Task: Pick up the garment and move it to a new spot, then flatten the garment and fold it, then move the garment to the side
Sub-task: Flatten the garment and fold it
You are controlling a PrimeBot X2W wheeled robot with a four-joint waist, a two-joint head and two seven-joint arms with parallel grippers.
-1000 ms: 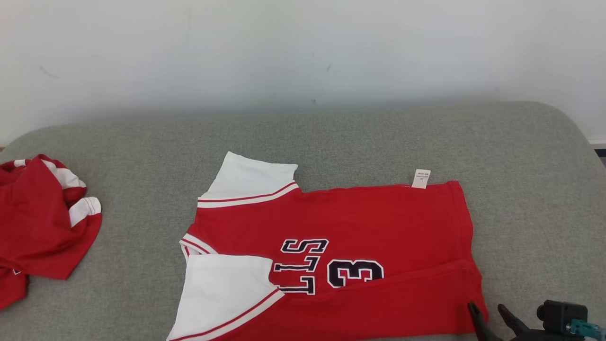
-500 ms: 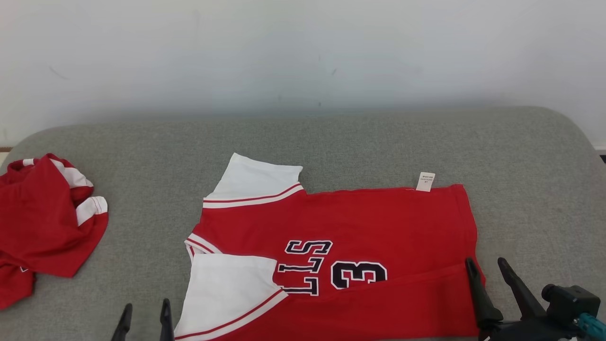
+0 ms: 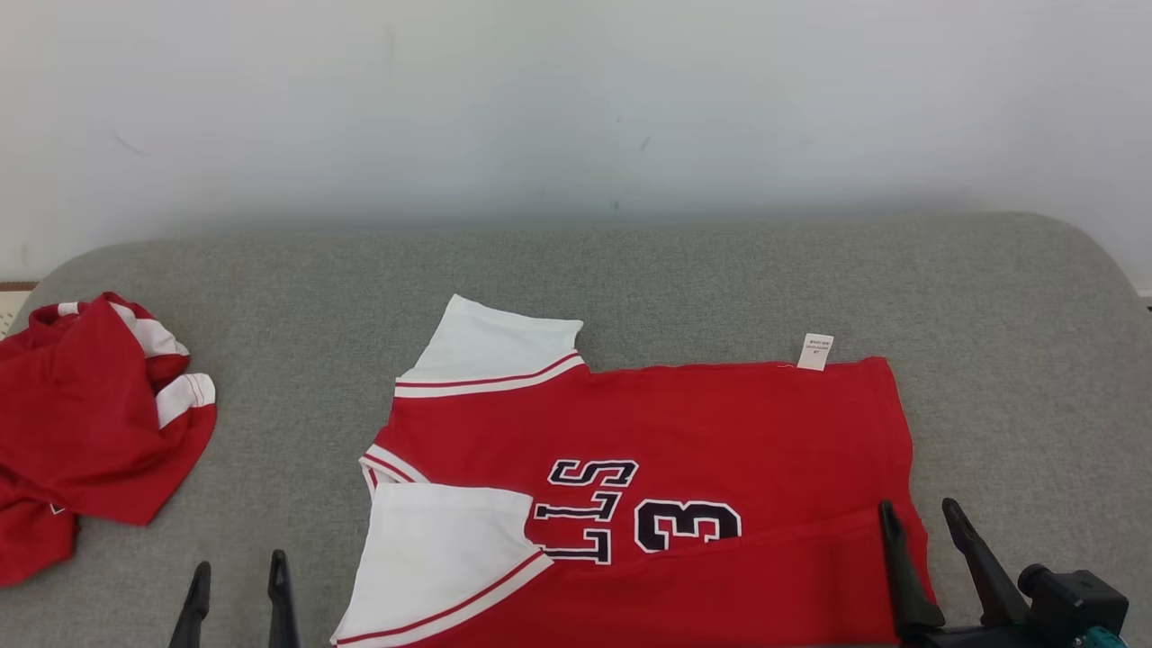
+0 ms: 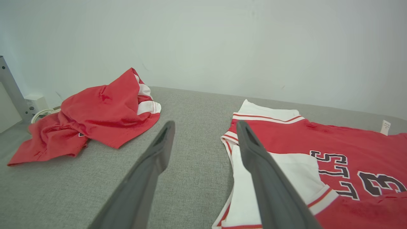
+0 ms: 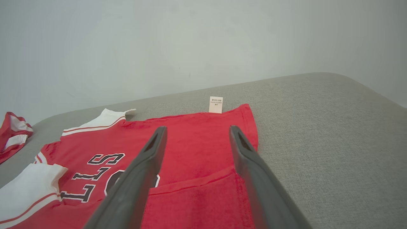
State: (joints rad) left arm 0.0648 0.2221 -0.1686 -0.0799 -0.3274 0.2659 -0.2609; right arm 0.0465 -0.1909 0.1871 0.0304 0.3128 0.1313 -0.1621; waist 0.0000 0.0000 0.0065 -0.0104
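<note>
Left gripper (image 3: 239, 562) and right gripper (image 3: 918, 506) are both seen released, with fingers spread and nothing grasped. The garment (image 3: 720, 423), a red jersey marked with a 3, is laid flat on the gray surface (image 3: 630, 270) between the 2 grippers. Its white sleeve is found just right of the left gripper, and its hem end is positioned beneath the right gripper. A crumpled red cloth (image 3: 90, 432) is located ahead-left of the left gripper.

The red jersey (image 3: 720, 423) bears sideways black letters "LLS" and a "3"; print on its white tag (image 3: 815, 351) is too small to read.
</note>
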